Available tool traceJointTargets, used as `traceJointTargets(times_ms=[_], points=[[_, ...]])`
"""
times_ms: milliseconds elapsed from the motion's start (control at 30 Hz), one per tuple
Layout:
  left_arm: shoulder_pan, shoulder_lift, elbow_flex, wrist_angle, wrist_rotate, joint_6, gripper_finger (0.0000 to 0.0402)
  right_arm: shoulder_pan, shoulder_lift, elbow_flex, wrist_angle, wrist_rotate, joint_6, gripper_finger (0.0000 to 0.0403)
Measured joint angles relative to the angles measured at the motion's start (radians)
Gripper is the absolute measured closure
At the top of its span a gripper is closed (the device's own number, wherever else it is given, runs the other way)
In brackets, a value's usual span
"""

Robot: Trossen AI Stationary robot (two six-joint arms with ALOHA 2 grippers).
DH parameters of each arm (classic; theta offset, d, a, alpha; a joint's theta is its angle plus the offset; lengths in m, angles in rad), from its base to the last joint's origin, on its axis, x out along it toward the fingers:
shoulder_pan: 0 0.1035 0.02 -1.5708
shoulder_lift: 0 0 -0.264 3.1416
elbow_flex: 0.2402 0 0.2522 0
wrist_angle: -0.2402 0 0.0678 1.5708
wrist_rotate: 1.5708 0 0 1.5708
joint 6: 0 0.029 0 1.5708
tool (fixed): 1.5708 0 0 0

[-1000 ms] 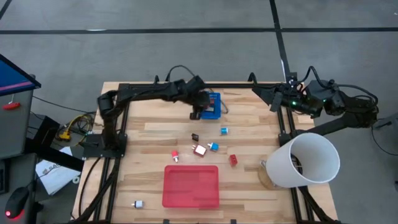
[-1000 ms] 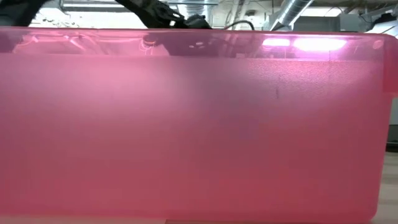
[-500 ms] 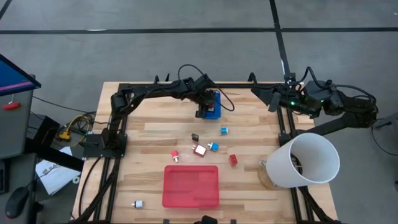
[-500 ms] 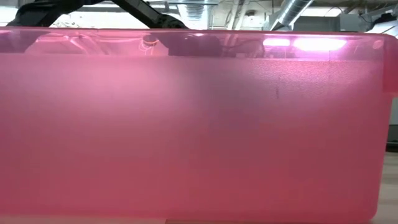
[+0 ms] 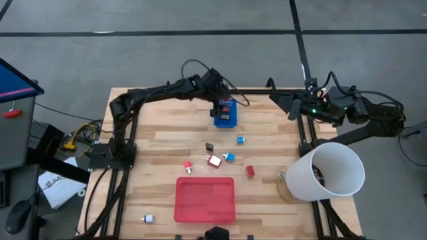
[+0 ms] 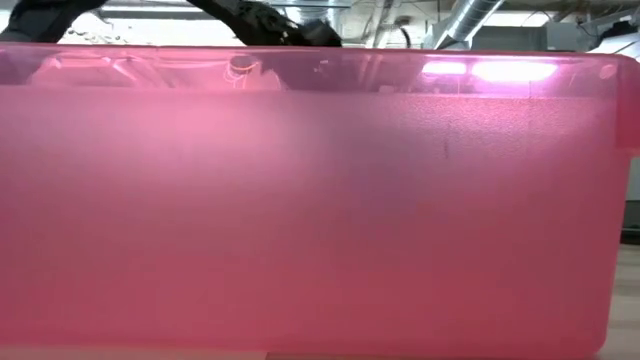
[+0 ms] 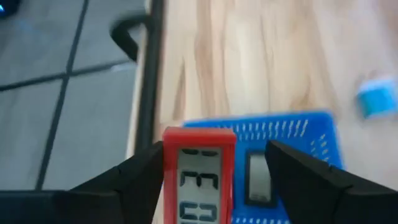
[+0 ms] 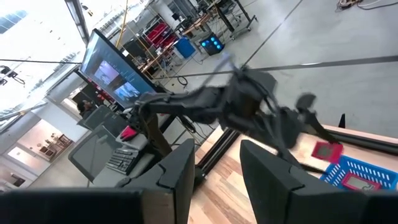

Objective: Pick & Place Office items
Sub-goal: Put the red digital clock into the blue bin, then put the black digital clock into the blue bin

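My left gripper (image 5: 224, 107) hangs over the small blue perforated bin (image 5: 225, 117) at the table's far middle. Its fingers are spread, with a red piece that has a grey display (image 7: 199, 177) between them, above the bin (image 7: 298, 134). That piece also shows in the right wrist view (image 8: 327, 150) over the bin (image 8: 360, 171). A grey-faced piece (image 7: 256, 180) lies in the bin. Several tiny red, blue, black and white pieces lie on the wood, among them a black one (image 5: 209, 147) and a red one (image 5: 250, 171). My right gripper (image 8: 217, 171) is open and empty at the far right (image 5: 297, 107). My left gripper has the inner side of one finger (image 7: 140, 180) against the red piece's long side (image 7: 166, 174). The other finger (image 7: 298, 180) stands apart from it, with a gap between. The fingers point down, and the piece stands upright between them above the bin. Whether it is still held, I cannot tell.
A flat red tray (image 5: 205, 199) lies at the near middle, and its wall (image 6: 320, 200) fills the low view. A large white tub (image 5: 327, 172) stands upright at the near right. A white piece (image 5: 148, 219) lies near the front left corner.
My left gripper has gone from beside the bin's near left corner toward the table's far edge and a little to the right. It now hangs over the bin with the red piece.
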Motion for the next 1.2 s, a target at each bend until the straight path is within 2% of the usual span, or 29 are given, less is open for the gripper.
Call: traceJointTargets(times_ms=[233, 367, 600, 700, 800, 900, 967, 1033, 1100, 1200], points=[[0.002, -0.070, 0.001, 0.015, 0.105, -0.061, 0.0133, 0.000, 0.001, 0.000, 0.000, -0.003, -0.014, 0.0280], [-0.006, -0.080, 0.001, -0.013, 0.107, -0.081, 0.0138, 0.001, 0.001, 0.000, 0.004, -0.003, -0.019, 0.0280], [0.009, -0.082, -0.004, -0.269, 0.143, -0.131, 0.0138, 0.043, 0.015, 0.000, 0.003, -0.005, -0.030, 0.0280], [0.005, -0.141, -0.082, -0.384, 0.213, -0.178, 0.0135, 0.075, 0.031, 0.000, 0.000, 0.001, -0.017, 0.0280], [-0.044, -0.267, -0.227, -0.415, 0.238, -0.216, 0.0135, 0.099, 0.038, -0.001, -0.007, 0.024, -0.001, 0.0280], [-0.123, -0.431, -0.390, -0.347, 0.240, -0.264, 0.0135, 0.118, 0.040, -0.001, -0.006, 0.052, 0.005, 0.0280], [-0.203, -0.534, -0.499, -0.232, 0.230, -0.302, 0.0138, 0.126, 0.039, -0.001, -0.006, 0.053, 0.005, 0.0280], [-0.294, -0.597, -0.594, -0.067, 0.167, -0.355, 0.0144, 0.127, 0.037, -0.001, -0.006, 0.053, 0.005, 0.0280], [-0.362, -0.608, -0.655, 0.061, 0.083, -0.387, 0.0154, 0.124, 0.038, -0.001, -0.006, 0.053, 0.005, 0.0280], [-0.371, -0.557, -0.665, 0.128, 0.073, -0.432, 0.0181, 0.123, 0.038, -0.001, -0.005, 0.053, 0.006, 0.0280]])
